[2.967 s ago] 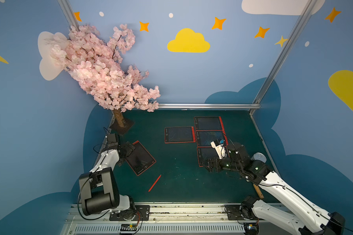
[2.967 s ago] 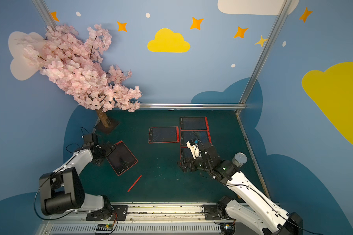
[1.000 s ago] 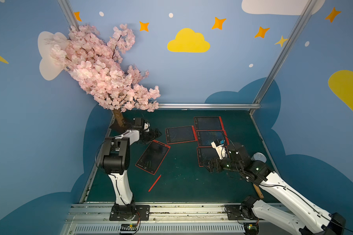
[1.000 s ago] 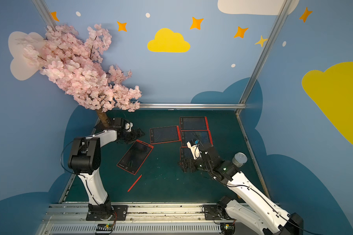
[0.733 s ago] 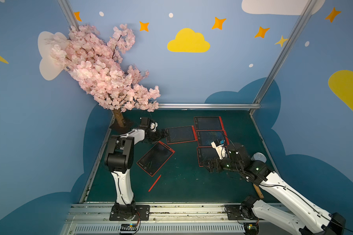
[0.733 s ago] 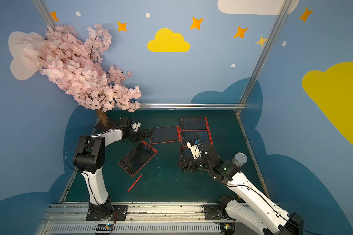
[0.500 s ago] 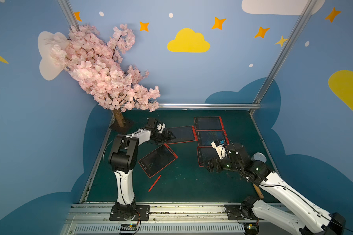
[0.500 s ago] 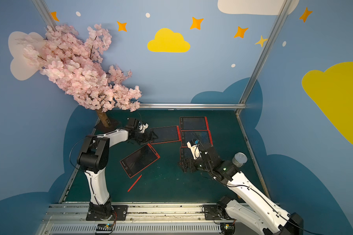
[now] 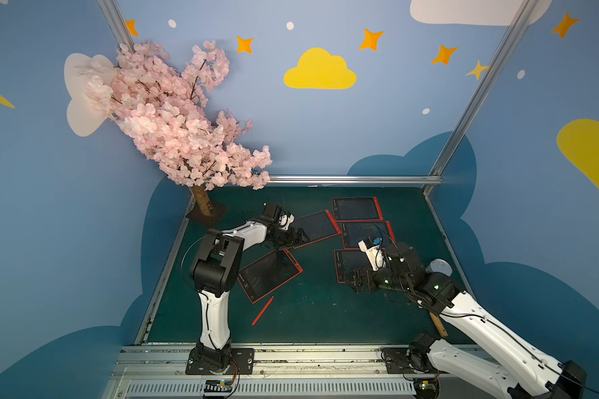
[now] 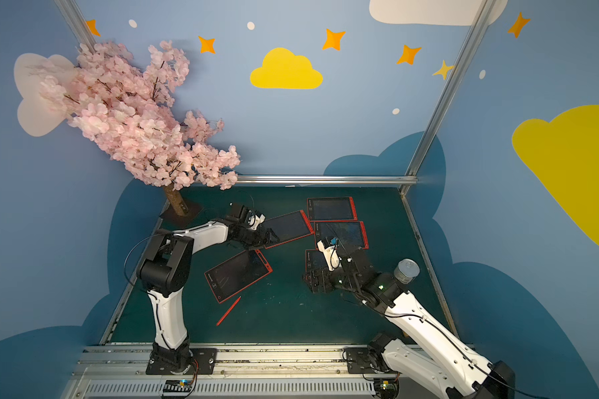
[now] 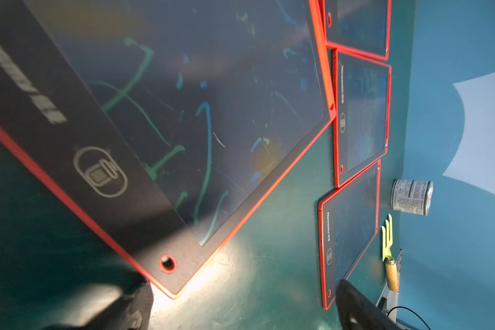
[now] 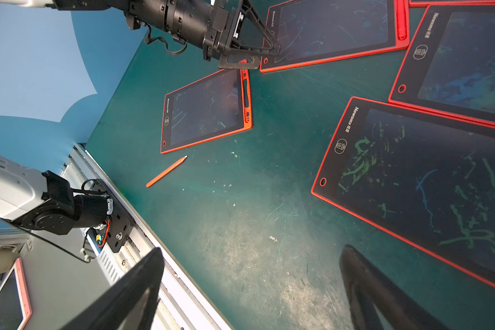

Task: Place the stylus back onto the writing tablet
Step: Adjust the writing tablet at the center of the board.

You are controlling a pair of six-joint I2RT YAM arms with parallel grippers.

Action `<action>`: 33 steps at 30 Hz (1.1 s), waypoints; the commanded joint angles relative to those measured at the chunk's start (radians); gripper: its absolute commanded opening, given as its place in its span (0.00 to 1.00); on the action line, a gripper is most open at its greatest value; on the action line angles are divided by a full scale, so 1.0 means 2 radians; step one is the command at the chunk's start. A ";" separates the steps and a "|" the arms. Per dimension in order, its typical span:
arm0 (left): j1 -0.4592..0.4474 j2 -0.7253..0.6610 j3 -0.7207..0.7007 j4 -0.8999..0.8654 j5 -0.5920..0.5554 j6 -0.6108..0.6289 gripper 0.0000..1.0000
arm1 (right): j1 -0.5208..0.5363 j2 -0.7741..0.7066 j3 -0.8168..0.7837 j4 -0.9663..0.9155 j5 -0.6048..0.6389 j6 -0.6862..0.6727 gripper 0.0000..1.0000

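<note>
The left gripper (image 9: pixel 297 238), jaws spread, has swung right to the corner of a tilted tablet (image 9: pixel 313 227), pushing the nearer tablet (image 9: pixel 268 274) inward. The stylus (image 9: pixel 262 311) stays on the mat (image 9: pixel 319 311) beside it. The right gripper (image 9: pixel 356 280) remains spread.

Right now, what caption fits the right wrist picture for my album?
A red stylus lies loose on the green table, just apart from a red-framed writing tablet.

The stylus (image 9: pixel 262 311), a slim orange-red pen, lies flat on the green bench (image 9: pixel 325 311), well apart from both pairs of jaws. The red-framed writing tablet (image 9: pixel 268 274) lies flat, dark screen up and stylus slot empty. It sits between the stylus and the left jaws, with one corner just beside them.
</note>
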 commanded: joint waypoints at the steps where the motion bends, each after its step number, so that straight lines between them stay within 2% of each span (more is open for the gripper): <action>1: -0.019 -0.002 -0.025 -0.070 -0.037 0.007 0.99 | 0.003 0.000 0.013 -0.005 0.004 0.004 0.95; 4: -0.020 -0.019 -0.020 -0.071 -0.059 0.017 0.99 | 0.004 0.003 0.013 -0.004 0.002 0.004 0.95; 8: -0.020 -0.039 0.000 -0.104 -0.129 0.034 0.99 | 0.006 0.004 0.016 -0.008 0.003 0.004 0.95; 13: -0.017 -0.066 0.004 -0.102 -0.185 0.052 0.99 | 0.007 0.000 0.014 -0.010 0.007 0.004 0.95; 24: 0.020 -0.046 0.022 -0.109 -0.203 0.047 0.99 | 0.008 0.000 0.016 -0.011 0.009 0.003 0.95; 33: 0.022 -0.020 0.027 -0.109 -0.184 0.041 0.99 | 0.009 0.001 0.015 -0.012 0.011 0.003 0.95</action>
